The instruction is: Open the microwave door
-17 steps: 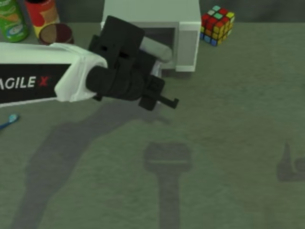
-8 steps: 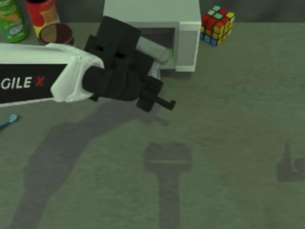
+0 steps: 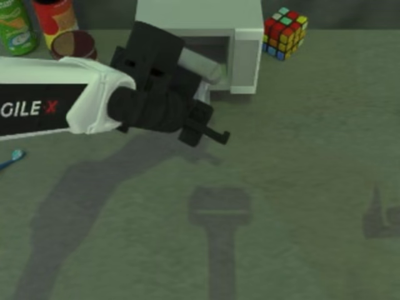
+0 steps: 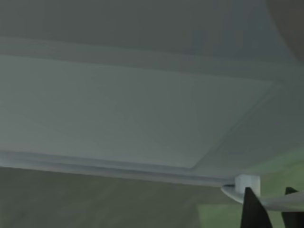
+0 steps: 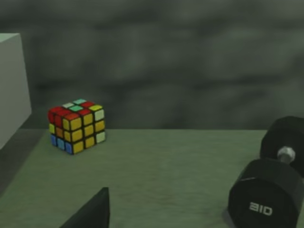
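At the back of the bench, left of centre in the top view, the microwave (image 3: 206, 31) sits with the microwave door (image 3: 201, 64) already swung partly out, cavity showing behind it. Left gripper (image 3: 209, 128) is in front of the door edge; in the left wrist view the fingers (image 4: 251, 209) sit close together around the slim handle bar (image 4: 247, 183), seemingly pinching it. Step in hand looks like pulling the door wider: best to follow the hinge arc, not a straight tug, keeping the handle from slipping out. Open bench (image 3: 300, 187) lies in front and to the right, room to sweep. Colour cube (image 3: 284, 32) sits right of the microwave, well apart from the door's path. Red can (image 3: 56, 19) and green can (image 3: 15, 28) stand close behind the arm at left, so elbow drift there is risky. Right arm is out of the top view, parked; finger state cannot be told.
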`<state>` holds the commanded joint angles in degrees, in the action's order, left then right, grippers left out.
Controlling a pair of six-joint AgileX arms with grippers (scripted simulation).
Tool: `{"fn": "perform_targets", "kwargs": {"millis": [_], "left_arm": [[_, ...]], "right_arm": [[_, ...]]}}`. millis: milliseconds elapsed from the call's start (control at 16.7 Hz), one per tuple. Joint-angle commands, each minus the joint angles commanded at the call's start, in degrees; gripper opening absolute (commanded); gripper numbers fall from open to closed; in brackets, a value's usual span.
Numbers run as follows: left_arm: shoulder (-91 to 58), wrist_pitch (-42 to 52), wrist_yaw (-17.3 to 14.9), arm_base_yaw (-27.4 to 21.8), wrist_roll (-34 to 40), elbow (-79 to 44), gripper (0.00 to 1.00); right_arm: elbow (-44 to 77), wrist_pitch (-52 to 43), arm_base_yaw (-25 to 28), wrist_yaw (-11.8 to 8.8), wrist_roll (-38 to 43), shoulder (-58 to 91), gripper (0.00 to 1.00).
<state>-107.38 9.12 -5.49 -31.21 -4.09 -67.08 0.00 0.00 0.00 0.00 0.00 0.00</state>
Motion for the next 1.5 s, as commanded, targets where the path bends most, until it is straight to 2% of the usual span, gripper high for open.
{"fn": "perform_targets", "kwargs": {"millis": [600,1020,1500], "left_arm": [[0.00,0.00,0.00,0.00,0.00,0.00,0.00],[1.11,0.06,-2.62,1.22,-3.03,1.33,0.00],[1.17,0.10,-2.81,1.36,-3.33,1.49,0.00]], "right_arm": [[0.00,0.00,0.00,0.00,0.00,0.00,1.00],[0.00,0.00,0.00,0.00,0.00,0.00,1.00],[0.00,0.00,0.00,0.00,0.00,0.00,1.00]]}}
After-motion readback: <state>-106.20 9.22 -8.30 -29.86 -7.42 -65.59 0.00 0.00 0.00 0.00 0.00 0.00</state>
